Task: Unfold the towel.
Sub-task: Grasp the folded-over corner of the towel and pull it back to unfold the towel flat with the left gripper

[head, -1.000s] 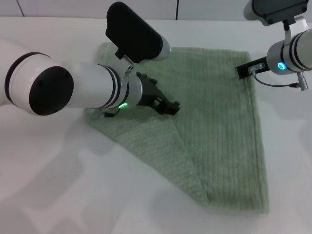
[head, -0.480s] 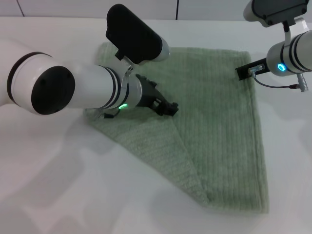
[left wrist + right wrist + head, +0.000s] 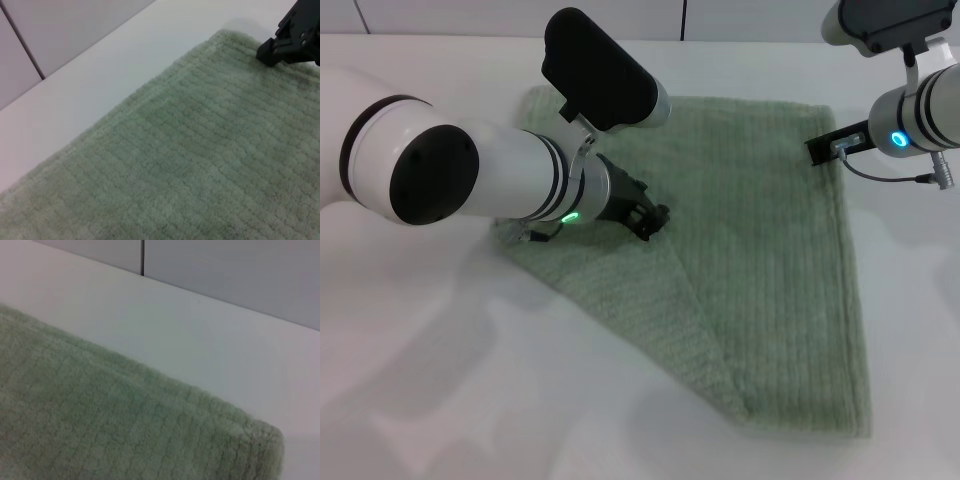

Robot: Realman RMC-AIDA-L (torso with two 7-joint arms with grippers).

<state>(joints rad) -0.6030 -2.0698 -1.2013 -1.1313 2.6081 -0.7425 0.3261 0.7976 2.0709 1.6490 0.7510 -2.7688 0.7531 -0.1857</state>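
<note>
The towel [image 3: 760, 270] is lying on the white worktop [image 3: 470, 380], folded along a diagonal, its long axis pointing from the near right corner to the far left. Left gripper [image 3: 655, 222] is sitting low at the flap's upper end, nearest the fold; finger state I cannot tell. Right gripper [image 3: 823, 147] is pinning the far right corner; its fingers shut.

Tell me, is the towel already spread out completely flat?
No, the towel has a corner flap folded diagonally over itself beside the left claw.
</note>
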